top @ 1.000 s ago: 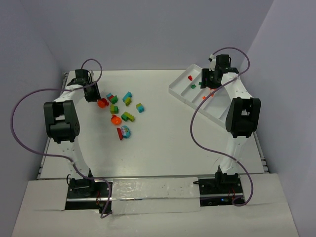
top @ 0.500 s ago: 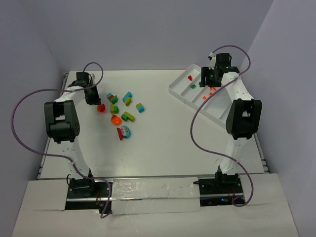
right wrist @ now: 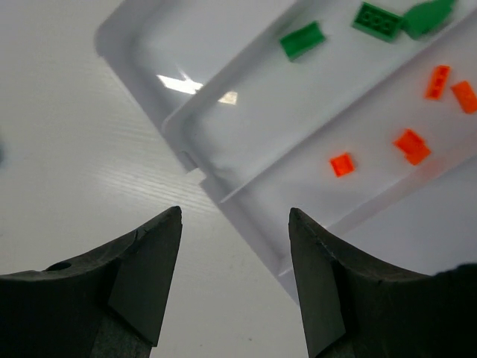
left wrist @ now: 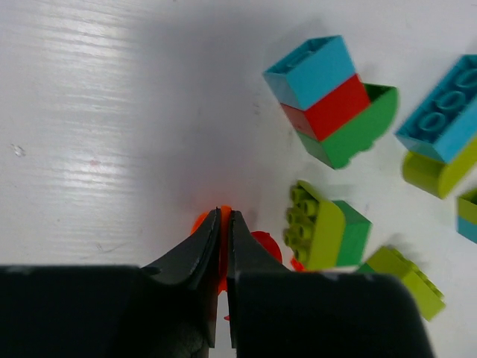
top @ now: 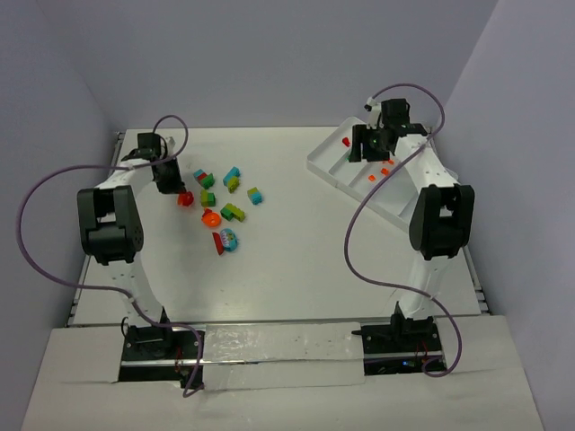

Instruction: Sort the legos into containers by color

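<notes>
My left gripper is shut on a thin orange lego at the left edge of the loose pile; in the left wrist view its fingertips pinch the piece just over the table. Beside it lie a cyan-red-green stack, a yellow-green and green brick and a cyan brick. The rest of the pile spreads to the right. My right gripper is open and empty over the near left edge of the white tray, whose compartments hold green bricks and orange bricks.
An orange round piece and a cyan and red piece lie nearest to the arms. The tray stands angled at the back right, a red piece in its far compartment. Purple cables loop off both arms.
My left gripper has moved a little and shut on the orange lego, which shifted slightly toward the arms. My right gripper has moved left, from over the tray's middle to its left edge.
</notes>
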Tool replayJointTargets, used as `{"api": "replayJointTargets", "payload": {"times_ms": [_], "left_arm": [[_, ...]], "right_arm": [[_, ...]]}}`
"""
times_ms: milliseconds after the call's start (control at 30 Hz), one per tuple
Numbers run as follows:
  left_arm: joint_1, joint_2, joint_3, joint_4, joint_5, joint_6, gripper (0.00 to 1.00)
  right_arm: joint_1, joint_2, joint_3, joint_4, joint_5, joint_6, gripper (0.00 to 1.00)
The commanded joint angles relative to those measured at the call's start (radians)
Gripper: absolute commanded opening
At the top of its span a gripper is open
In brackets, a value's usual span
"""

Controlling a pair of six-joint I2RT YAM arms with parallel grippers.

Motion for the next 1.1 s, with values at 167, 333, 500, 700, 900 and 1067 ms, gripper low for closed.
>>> {"api": "replayJointTargets", "payload": {"times_ms": [167, 333, 500, 700, 900, 1067], "left_arm": [[-0.027, -0.217, -0.009, -0.054, 0.309, -0.147, 0.0], [-0.068, -0.277, -0.064, -0.04, 0.501, -0.243, 0.0], [-0.122, -0.352, -0.092, -0.024, 0.557, -0.241, 0.0], [-0.199, -0.569, -0.222, 0.2, 0.336, -0.218, 0.0], [-0.274, -0.64, -0.259, 0.292, 0.182, -0.225, 0.0], [-0.276, -0.623, -0.248, 0.316, 0.142, -0.287, 0.0]], "right_arm": [[0.185, -0.225, -0.111, 0.099, -0.327, -0.025, 0.67], [0.334, -0.275, -0.096, 0.109, -0.335, -0.08, 0.66], [0.437, -0.196, 0.068, -0.003, -0.411, 0.032, 0.66], [0.481, -0.146, -0.026, 0.205, -0.631, 0.41, 0.66], [0.512, -0.121, -0.181, 0.633, -0.755, 0.801, 0.67], [0.517, -0.097, -0.253, 0.952, -0.78, 1.088, 0.68]]}}
